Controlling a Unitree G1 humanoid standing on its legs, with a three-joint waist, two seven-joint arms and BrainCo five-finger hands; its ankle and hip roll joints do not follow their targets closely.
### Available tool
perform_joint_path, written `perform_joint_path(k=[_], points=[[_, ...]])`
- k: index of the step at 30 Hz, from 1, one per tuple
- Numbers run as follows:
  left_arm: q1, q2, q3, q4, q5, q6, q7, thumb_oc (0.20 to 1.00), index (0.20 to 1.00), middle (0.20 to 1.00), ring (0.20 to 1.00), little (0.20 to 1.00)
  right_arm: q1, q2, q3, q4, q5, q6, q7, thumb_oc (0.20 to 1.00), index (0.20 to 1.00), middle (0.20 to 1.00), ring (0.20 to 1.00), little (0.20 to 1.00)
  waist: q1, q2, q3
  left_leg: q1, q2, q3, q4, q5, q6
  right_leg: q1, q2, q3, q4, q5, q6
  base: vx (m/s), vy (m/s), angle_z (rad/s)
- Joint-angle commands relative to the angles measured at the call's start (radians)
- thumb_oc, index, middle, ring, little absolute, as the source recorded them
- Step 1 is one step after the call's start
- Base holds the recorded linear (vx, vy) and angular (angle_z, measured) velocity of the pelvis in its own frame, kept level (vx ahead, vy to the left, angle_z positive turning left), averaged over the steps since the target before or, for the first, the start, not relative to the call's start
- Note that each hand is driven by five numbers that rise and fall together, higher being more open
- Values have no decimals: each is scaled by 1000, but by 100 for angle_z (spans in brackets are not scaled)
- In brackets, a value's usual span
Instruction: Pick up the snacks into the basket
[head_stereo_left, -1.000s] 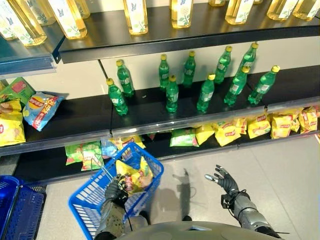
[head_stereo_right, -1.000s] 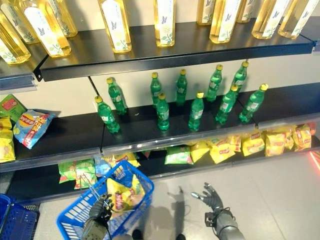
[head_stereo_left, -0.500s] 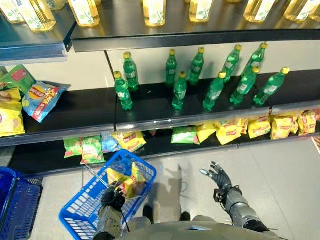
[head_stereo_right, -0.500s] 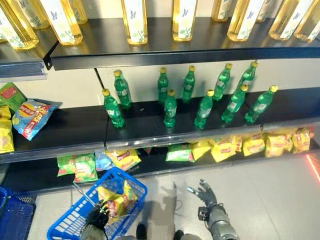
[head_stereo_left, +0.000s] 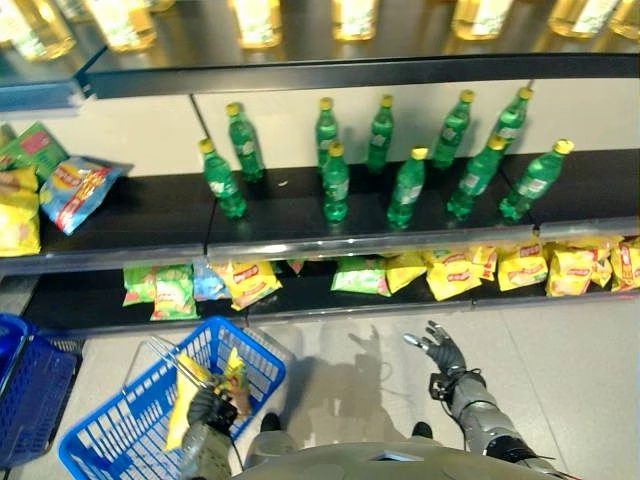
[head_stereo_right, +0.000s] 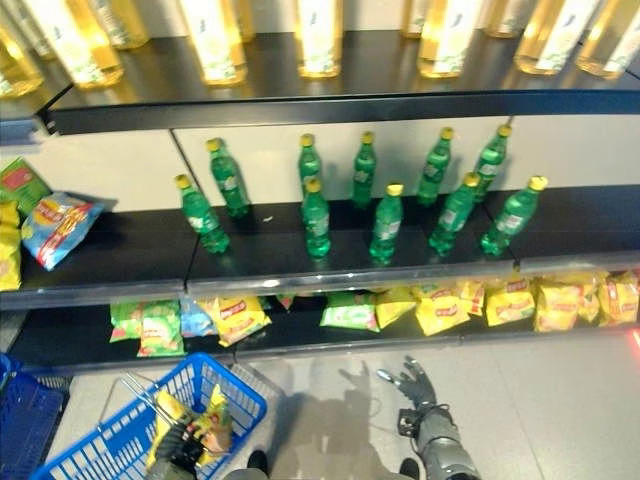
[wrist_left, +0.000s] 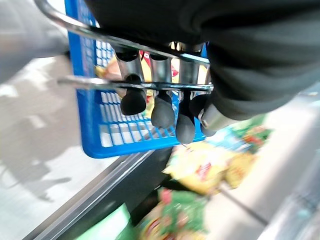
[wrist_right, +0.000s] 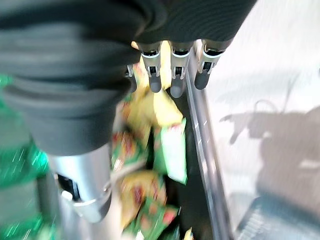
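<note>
My left hand (head_stereo_left: 211, 408) is shut on the wire handles (wrist_left: 135, 85) of a blue basket (head_stereo_left: 120, 436) low on the left, over the floor. Yellow snack bags (head_stereo_left: 190, 395) lie inside the basket. My right hand (head_stereo_left: 441, 353) hangs open over the floor at the lower right, holding nothing, in front of the bottom shelf. That bottom shelf carries a row of snack bags: green ones (head_stereo_left: 160, 290) at the left, a yellow one (head_stereo_left: 250, 283) beside them, and several yellow bags (head_stereo_left: 500, 268) to the right. In the right wrist view, yellow and green bags (wrist_right: 165, 145) lie past the straight fingers (wrist_right: 177, 65).
The middle shelf (head_stereo_left: 300, 215) holds several green bottles (head_stereo_left: 407, 187) and, at the far left, more snack bags (head_stereo_left: 72, 190). Yellow bottles (head_stereo_right: 210, 40) line the top shelf. A second dark blue basket (head_stereo_left: 30, 395) stands at the far left on the floor.
The view has shifted. The blue basket in my left hand has dropped lower and to the left. My right hand stays open in much the same place.
</note>
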Motion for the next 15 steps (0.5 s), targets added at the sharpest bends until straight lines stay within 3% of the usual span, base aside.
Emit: perform_joint_path(k=[1,2,4,6,7,8,10,11,12,13,14,15], points=[[-104,77,1,-66,9,-71,-37,200,200,200,200,200,-41,14,18,-44,38,-51,8,1000,1000,1000,1000,1000,-12,-41,9,-14,-2,-20,115,67,-25,19,5,-27,-52,55,-17,55,-382,25],[-106,76,7,-46,5,-68,-36,200,200,200,200,200,-36,10,23,-44,43,-53,9,1000,1000,1000,1000,1000,-23,-39,11,-29,29,12,162,112,-33,32,25,-39,-59,42,-33,68,-414,11],[-111,72,19,-24,-1,-71,-30,200,200,200,200,200,-34,3,44,-31,30,-53,11,1000,1000,1000,1000,1000,-44,-37,10,-38,116,142,223,188,-53,48,68,-63,-63,12,-68,107,-388,13],[-113,73,23,6,12,-65,-25,200,200,200,200,200,-32,-6,53,-27,19,-52,9,1000,1000,1000,1000,1000,-57,-36,8,-29,155,252,255,189,-85,72,100,-67,-63,-29,-86,133,-315,26],[-118,74,27,21,17,-63,-28,200,200,200,200,200,-29,-7,56,-26,16,-50,9,1000,1000,1000,1000,1000,-58,-35,5,-32,146,267,259,171,-89,81,110,-64,-63,-43,-90,19,-248,18],[-120,75,28,22,27,-63,-30,200,200,200,200,200,-29,-12,56,-34,14,-47,14,1000,1000,1000,1000,1000,-49,-41,6,-59,87,266,268,136,-45,74,110,-65,-63,-32,-102,2,-166,5],[-120,77,30,19,38,-63,-31,200,200,200,200,200,-27,-18,51,-40,10,-45,21,1000,1000,1000,1000,1000,-36,-61,3,-114,-38,221,262,27,11,74,97,-68,-63,-22,-95,6,-103,-2],[-120,78,30,19,38,-63,-31,200,200,200,200,200,-26,-18,51,-40,10,-45,21,1000,1000,1000,1000,1000,-38,-62,2,-115,-39,220,263,25,12,74,95,-70,-63,-22,-93,69,-75,-5],[-112,72,29,14,47,-62,-35,200,200,200,200,200,-28,-14,47,-46,4,-45,27,1000,1000,1000,1000,1000,-18,-73,0,-154,-174,153,205,-43,62,70,103,-55,-63,-10,-87,52,-38,-3],[-112,72,29,14,47,-62,-35,200,200,200,200,200,-28,-14,47,-46,4,-45,27,1000,1000,1000,1000,1000,-18,-73,-1,-154,-174,153,204,-43,62,70,103,-55,-63,-10,-87,136,-91,2],[-88,63,29,-18,42,-70,-41,200,200,200,200,200,-30,-6,49,-45,-2,-44,32,1000,1000,1000,1000,1000,19,-63,4,-177,-266,43,130,-29,80,87,135,-29,-63,-11,-80,117,-74,-3],[-79,60,31,-31,36,-71,-48,200,200,200,200,200,-38,0,51,-37,-5,-44,35,1000,1000,1000,1000,1000,34,-63,7,-175,-294,-1,130,-39,87,90,142,-17,-63,-9,-77,142,-81,-29]])
